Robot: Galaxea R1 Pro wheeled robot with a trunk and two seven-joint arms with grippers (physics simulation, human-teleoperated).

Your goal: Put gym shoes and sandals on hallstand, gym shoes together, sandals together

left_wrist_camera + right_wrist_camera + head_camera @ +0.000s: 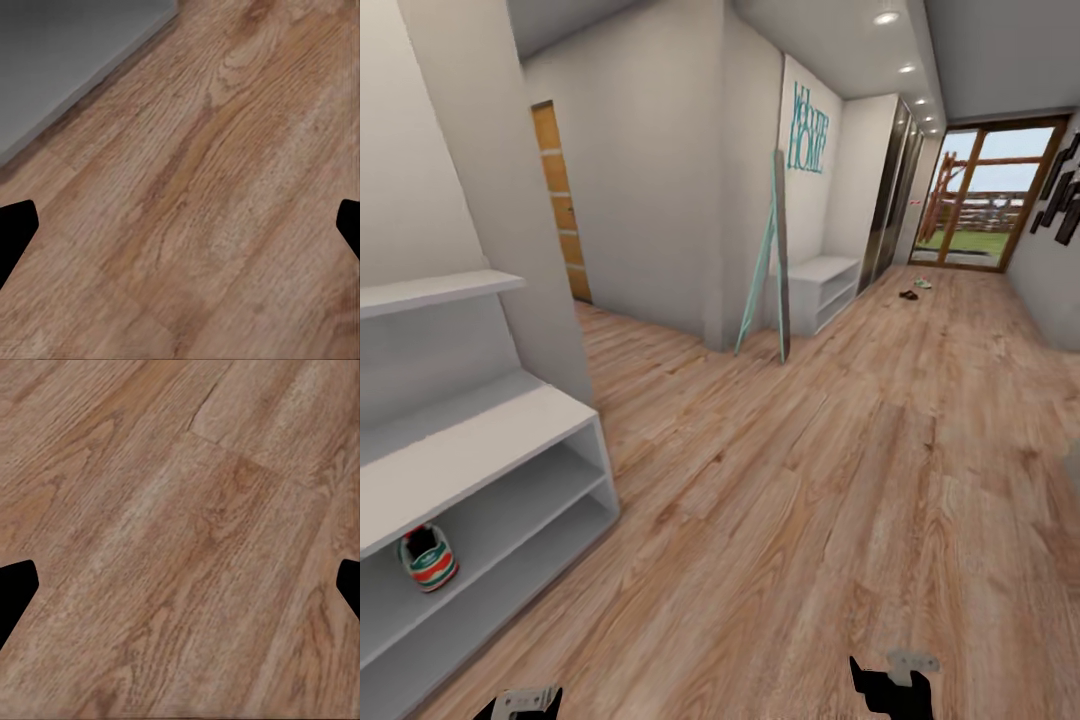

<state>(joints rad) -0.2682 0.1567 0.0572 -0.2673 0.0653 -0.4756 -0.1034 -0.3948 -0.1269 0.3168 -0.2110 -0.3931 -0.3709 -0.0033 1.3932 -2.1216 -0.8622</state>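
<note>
Corridor floor, head view: hallstand ahead-left of left gripper; one gym shoe on a lower open shelf. Right gripper low; dark sandal and another gym shoe far ahead on planks.
Left wrist: fingertips wide apart, nothing between.
Right wrist: fingertips wide apart, nothing between.

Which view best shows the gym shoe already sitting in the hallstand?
The head view: the gym shoe sits on an open lower shelf of the hallstand. Both wrist views look down at the corridor floor; the left wrist view also catches a grey edge, perhaps the hallstand.
</note>
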